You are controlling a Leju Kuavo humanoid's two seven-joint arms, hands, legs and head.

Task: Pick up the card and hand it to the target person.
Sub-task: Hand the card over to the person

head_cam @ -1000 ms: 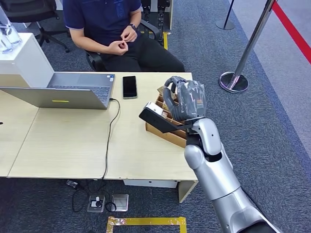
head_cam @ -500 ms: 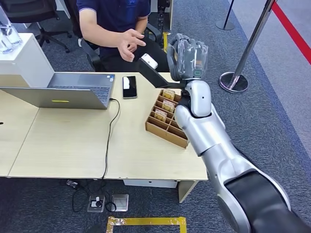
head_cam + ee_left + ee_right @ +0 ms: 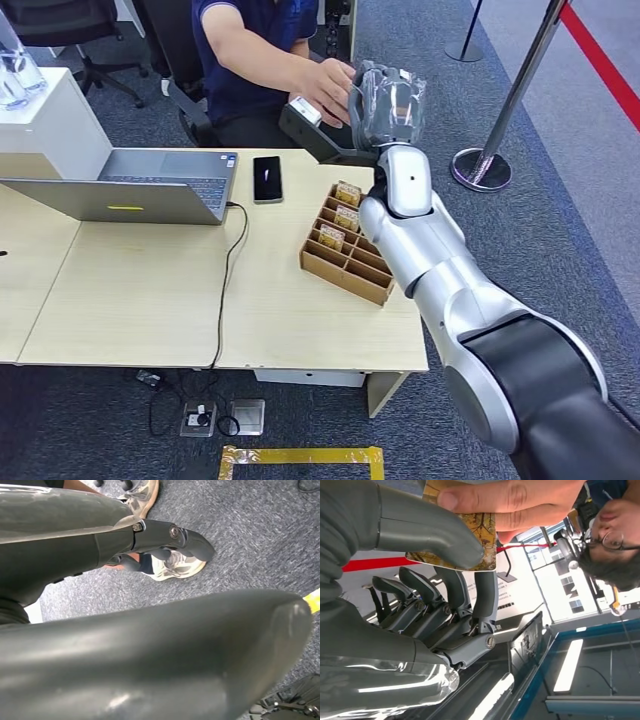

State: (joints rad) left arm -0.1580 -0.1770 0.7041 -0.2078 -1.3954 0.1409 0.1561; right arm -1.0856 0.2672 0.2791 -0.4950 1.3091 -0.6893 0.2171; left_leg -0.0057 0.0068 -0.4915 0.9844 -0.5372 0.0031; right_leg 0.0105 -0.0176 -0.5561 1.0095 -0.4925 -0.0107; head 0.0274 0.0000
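Observation:
In the right wrist view the card [image 3: 488, 527], yellow-brown with a pattern, is pinched between my right hand's thumb [image 3: 425, 530] and a finger. A person's fingers [image 3: 508, 500] grip the same card from the other side. In the head view my right hand [image 3: 385, 105] is raised past the table's far edge, and the seated person's hand [image 3: 328, 85] touches it. My left hand [image 3: 170, 535] hangs over grey carpet with its fingers apart from the thumb and nothing in it.
A brown divided tray [image 3: 355, 270] with several cards stands on the wooden table [image 3: 136, 290] under my right arm. A laptop [image 3: 128, 185], its cable and a black phone [image 3: 267, 178] lie further left. A stanchion base [image 3: 481, 168] stands to the right.
My right hand rose from the tray and carried the card over the table's far edge. The person leaned in, reached out and took hold of the card.

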